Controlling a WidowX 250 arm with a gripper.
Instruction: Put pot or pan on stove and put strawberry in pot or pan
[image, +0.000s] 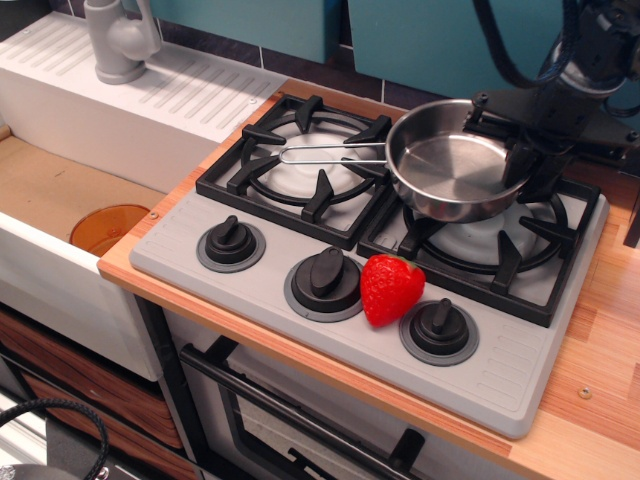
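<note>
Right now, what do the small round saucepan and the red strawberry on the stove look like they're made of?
The small round shiny saucepan looks like polished stainless steel: mirror-like reflections, with a thin wire-loop handle. The glossy red strawberry with green leaves appears to be moulded plastic, judging by its smooth, even sheen, though that's a guess from looks.

A white ribbed sink unit (150, 110) (grey faucet (120, 40) on top) adjoins the wooden counter (600, 360).
</note>
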